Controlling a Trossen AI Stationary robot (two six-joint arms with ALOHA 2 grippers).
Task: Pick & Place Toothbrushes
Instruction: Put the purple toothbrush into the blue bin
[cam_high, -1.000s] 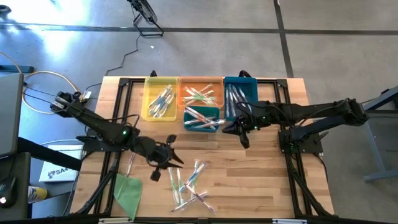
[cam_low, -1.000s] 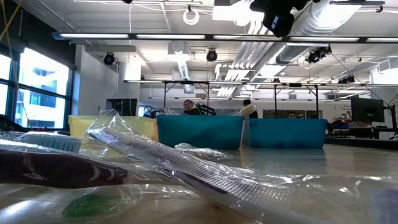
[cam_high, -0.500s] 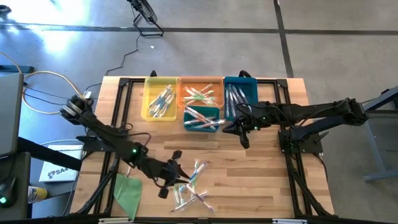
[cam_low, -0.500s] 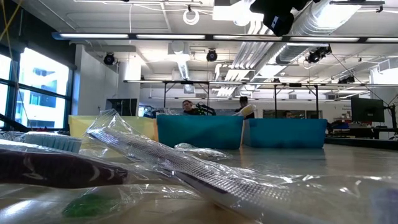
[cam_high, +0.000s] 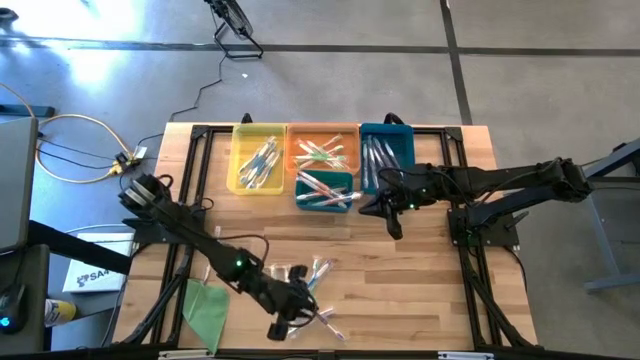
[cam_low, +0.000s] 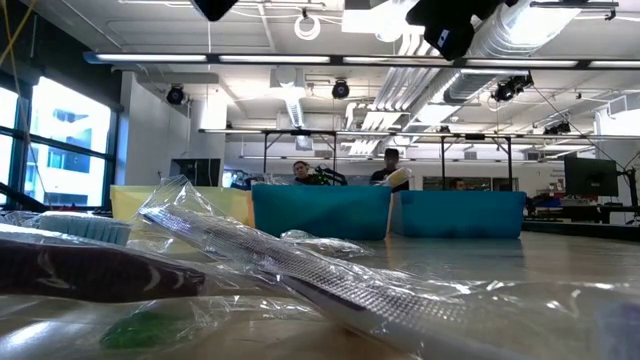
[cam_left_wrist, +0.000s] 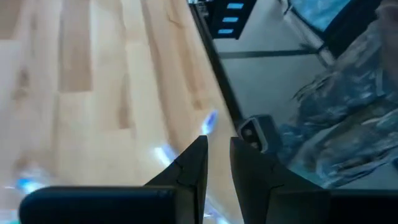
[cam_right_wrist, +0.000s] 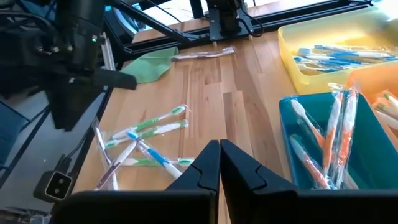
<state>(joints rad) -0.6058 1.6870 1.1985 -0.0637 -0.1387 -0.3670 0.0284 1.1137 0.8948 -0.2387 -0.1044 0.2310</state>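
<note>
Hovering over loose toothbrushes, left tool slightly parted, empty.

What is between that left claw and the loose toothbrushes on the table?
Nothing visible. The left gripper is right over the loose toothbrushes near the front of the table; its jaws stand a little apart, holding nothing I can see. From there to the bins is bare wood.

Loose wrapped toothbrushes in a criss-crossed heap near table's front edge
</note>
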